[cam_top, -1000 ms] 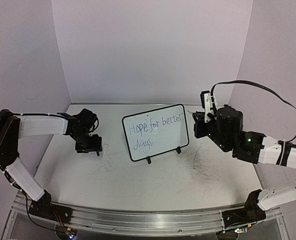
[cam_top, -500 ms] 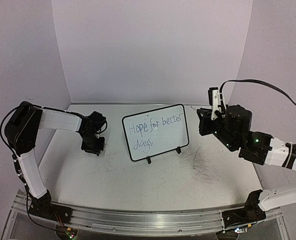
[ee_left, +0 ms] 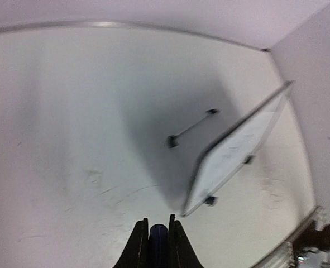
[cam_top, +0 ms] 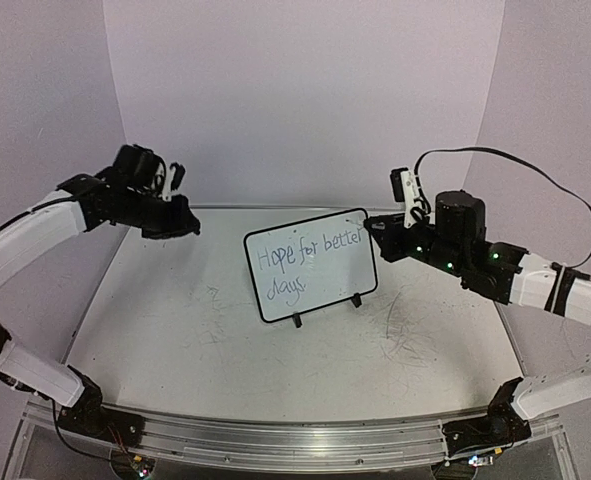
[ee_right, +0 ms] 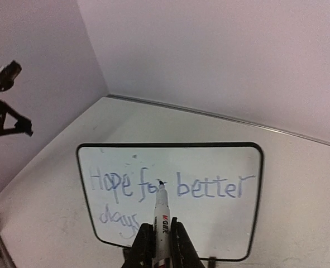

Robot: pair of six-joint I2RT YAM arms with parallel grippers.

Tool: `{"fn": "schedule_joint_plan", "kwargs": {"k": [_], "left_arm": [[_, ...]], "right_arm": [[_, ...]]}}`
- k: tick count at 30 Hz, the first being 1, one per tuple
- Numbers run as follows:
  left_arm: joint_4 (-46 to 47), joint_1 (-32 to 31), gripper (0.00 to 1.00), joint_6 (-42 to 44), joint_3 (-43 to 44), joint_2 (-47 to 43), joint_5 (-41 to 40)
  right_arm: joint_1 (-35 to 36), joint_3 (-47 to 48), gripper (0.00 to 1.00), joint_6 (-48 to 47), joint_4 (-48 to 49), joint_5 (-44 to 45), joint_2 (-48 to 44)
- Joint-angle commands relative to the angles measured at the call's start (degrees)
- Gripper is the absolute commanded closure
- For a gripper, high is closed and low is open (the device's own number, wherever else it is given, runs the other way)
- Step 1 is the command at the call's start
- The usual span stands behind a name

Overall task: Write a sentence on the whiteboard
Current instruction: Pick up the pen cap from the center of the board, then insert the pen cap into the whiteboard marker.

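The whiteboard (cam_top: 337,288) stands near the middle of the counter (cam_top: 225,345), propped on its two small black feet (cam_top: 297,321) and leaning back, its written face turned toward the arm bases; the sentence (cam_top: 310,256) runs across it in thin blue handwriting, "Hope for better" on the upper line and "days" below at the left; the black frame is rounded at the corners; the counter is white and scuffed with grey scribbles, with pale purple walls behind it. The right end effector (cam_top: 378,226) hangs just beside the board's upper right corner, pressed onto a white marker (ee_right: 162,222); in the right wrist view the marker's dark tip (ee_right: 161,183) points at the board and overlaps the word "for", though whether it touches the surface cannot be told. The left end effector (cam_top: 178,217) is raised over the far left part of the counter, well apart from the board; in the left wrist view its fingers (ee_left: 138,245) are drawn together on a small dark blue piece (ee_left: 158,233), too blurred to name, with the board seen at a slant at the right.
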Motion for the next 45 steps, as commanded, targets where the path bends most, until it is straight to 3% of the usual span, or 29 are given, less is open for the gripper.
{"fn": "schedule_joint_plan", "kwargs": {"k": [1, 5, 7, 18, 45], "left_arm": [[12.5, -0.71, 1.0, 0.56, 2.37, -6.59, 25.09], [42.04, -1.84, 1.0, -11.15, -7.83, -9.08, 37.96], [50.64, -2.91, 1.0, -14.31, -9.9, -8.42, 38.83], [54.72, -8.26, 1.0, -13.73, -7.94, -3.85, 38.28], [56.29, -8.49, 1.0, -15.05, -8.79, -3.67, 37.82]], "right_arm": [[0.22, 8.18, 1.0, 3.45, 5.22, -25.57, 3.81], [1.0, 10.6, 1.0, 8.83, 12.55, -34.93, 7.07], [1.64, 11.47, 1.0, 10.35, 14.44, -35.3, 7.71], [1.95, 10.28, 1.0, 23.52, 32.26, -38.96, 11.17], [1.95, 9.56, 1.0, 24.52, 34.76, -38.81, 13.35]]}}
